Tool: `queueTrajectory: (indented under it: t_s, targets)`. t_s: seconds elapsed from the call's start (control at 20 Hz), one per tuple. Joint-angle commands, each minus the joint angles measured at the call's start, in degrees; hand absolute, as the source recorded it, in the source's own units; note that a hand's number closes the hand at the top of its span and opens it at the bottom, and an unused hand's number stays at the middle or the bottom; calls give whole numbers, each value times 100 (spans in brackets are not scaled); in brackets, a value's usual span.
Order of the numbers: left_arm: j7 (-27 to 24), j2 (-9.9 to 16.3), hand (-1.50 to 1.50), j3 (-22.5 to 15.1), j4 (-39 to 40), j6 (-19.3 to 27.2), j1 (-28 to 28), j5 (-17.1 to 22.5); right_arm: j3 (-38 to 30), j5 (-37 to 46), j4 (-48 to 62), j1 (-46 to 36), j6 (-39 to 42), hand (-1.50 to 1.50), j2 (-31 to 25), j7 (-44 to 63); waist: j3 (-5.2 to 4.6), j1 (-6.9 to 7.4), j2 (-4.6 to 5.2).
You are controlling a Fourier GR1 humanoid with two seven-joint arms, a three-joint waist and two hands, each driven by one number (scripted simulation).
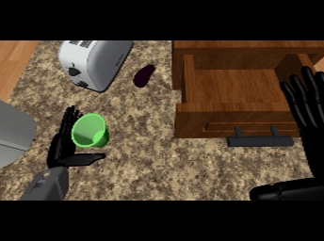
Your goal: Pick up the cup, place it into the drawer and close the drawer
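cup (90,130) green, unlabelled | left hand (66,143) fingers beside it | drawer (238,101) open

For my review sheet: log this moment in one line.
left hand open beside green cup | cup on counter | drawer open | right hand resting open

Kitchen, seen from above my forearms. I'm over a speckled beige-brown granite-look countertop (192,164), and a white-and-grey two-slot toaster (94,62) with a dark knob on its end stands on it at the far left. Just beside the toaster lies a small dark purple eggplant (144,75). A brown wooden drawer box (234,89) with a dark bar handle (260,140) stands pulled open on the counter. Light wooden plank flooring (5,63) shows past the counter's left edge. A rounded grey metal surface (5,129) pokes in at left; can't tell what it is.
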Motion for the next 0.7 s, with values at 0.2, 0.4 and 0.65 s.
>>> queueTrajectory:
  t_s: [0.2,0.4,0.65]
  targets:
    - [-156,-182,-150,103,386,-71,-260,183,-191,-157,-74,110,114,-150,-90,11,2,9,-4]
    - [-309,-32,-150,167,941,-428,-578,156,-181,-117,135,-343,-30,-150,-88,188,-2,-12,11]
    - [-376,-78,-150,100,1038,-1037,-608,147,-241,-303,0,-310,38,-150,-146,311,-7,-54,21]
